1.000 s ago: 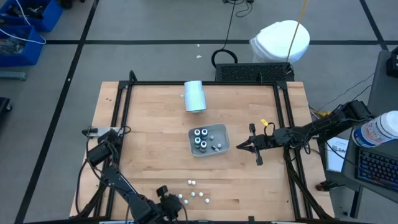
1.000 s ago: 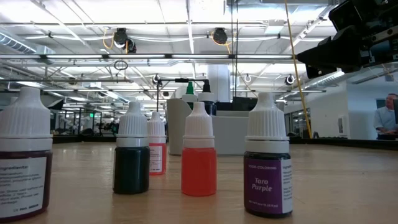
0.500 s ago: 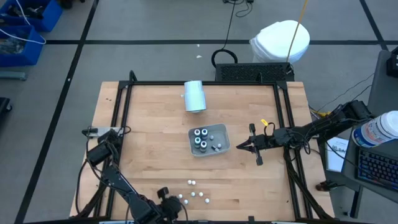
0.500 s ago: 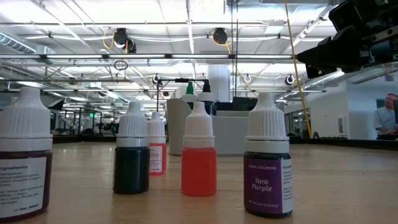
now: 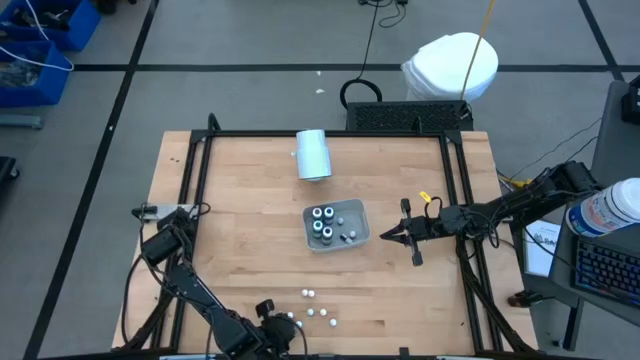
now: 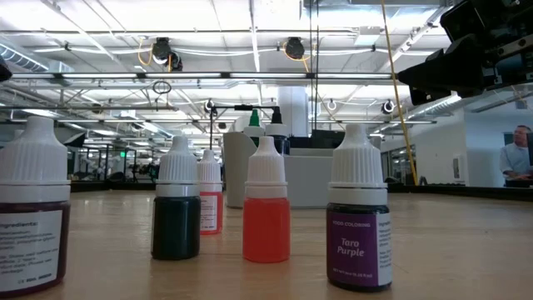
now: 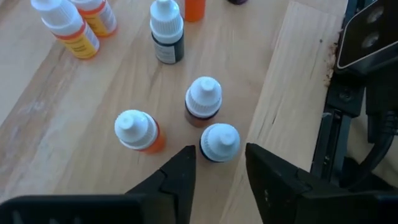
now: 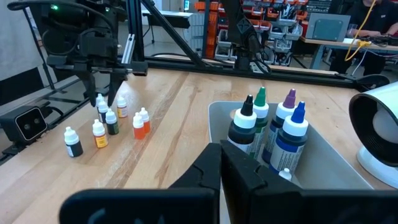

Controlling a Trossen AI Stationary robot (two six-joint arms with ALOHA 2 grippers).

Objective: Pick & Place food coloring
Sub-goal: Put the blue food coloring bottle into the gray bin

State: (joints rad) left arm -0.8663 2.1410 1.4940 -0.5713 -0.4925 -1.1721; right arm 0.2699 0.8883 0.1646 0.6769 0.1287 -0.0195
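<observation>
Several small white-capped food coloring bottles [image 5: 310,307] stand on their bases near the table's near edge; the low view shows them close up, among them a purple one [image 6: 359,225] and a red one [image 6: 266,204]. My left gripper [image 7: 219,167] hangs open over this cluster [image 5: 272,318]. Its fingers stand on either side of a dark bottle with a white cap [image 7: 219,142], apart from it. Four larger dark bottles [image 8: 267,124] stand in the grey tray [image 5: 355,211]. My right gripper [image 8: 221,163] is shut and waits just right of the tray [image 5: 383,237].
A white cylinder [image 5: 313,155] stands toward the far edge, beyond the tray. Black frame rails [image 5: 200,170] run along the table's left, right and far sides. A dark camera block [image 7: 367,37] sits at the near edge beside the small bottles.
My left arm has shifted slightly over the small bottles near the table's near edge, and a dark edge now shows at the low view's left border. The bottles and my right arm have kept still.
</observation>
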